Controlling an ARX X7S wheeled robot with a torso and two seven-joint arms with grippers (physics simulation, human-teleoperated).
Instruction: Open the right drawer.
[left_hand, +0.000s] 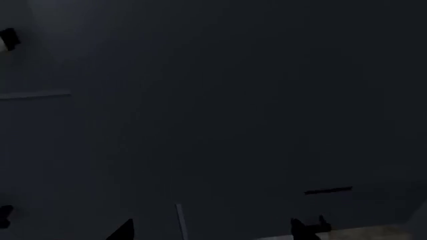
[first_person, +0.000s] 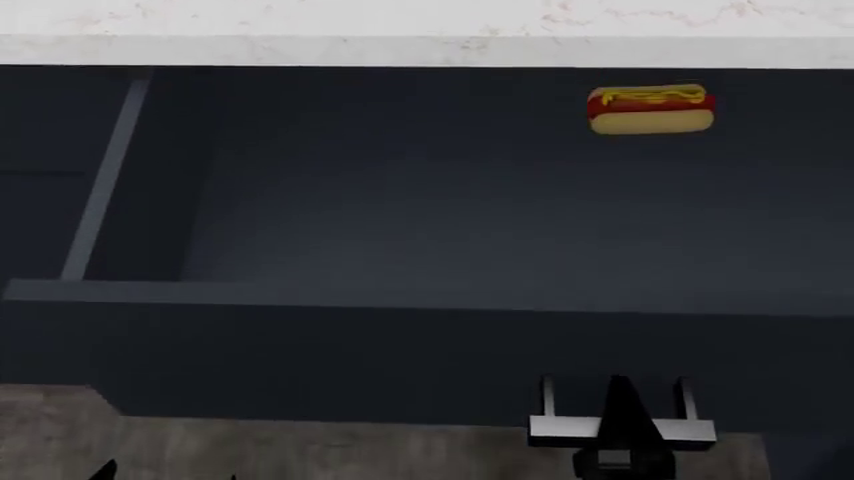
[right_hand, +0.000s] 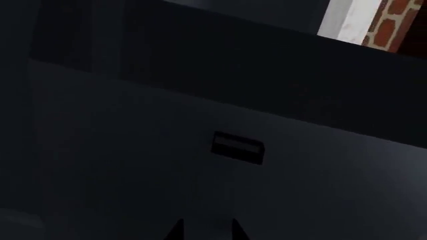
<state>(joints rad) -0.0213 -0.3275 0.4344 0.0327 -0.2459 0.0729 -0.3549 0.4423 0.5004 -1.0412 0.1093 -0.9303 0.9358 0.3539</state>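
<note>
**Inspector:** Start at the left. What is recorded there?

**Assistant:** The left tool (first_person: 110, 470) shows only as a dark sliver at the lower left edge of the head view, over the grey floor (first_person: 267, 450). Its own wrist view is almost entirely dark. I cannot tell whether it is wide or narrow.

**Inspector:** And the task's thing?

**Assistant:** The right drawer (first_person: 441, 350) stands pulled out from under the white marbled worktop (first_person: 400, 30), spanning nearly the whole head view. Its dark box interior is exposed, with the left side wall and the top edge of the front panel showing as pale lines.

**Inspector:** Contents?

**Assistant:** One hot dog (first_person: 650, 109) with mustard lies at the back of the interior, toward the right, just below the worktop edge.

**Inspector:** The handle?

**Assistant:** The handle (first_person: 622, 430), a horizontal bar on two posts, sits on the drawer front, right of centre.

**Inspector:** The right tool?

**Assistant:** In the head view the right tool (first_person: 621, 425) overlaps the middle of the bar. In the right wrist view its fingertips (right_hand: 177, 231) are parted with nothing between them, and the handle lies ahead of them, apart. I record it as spread and not gripping.
</note>
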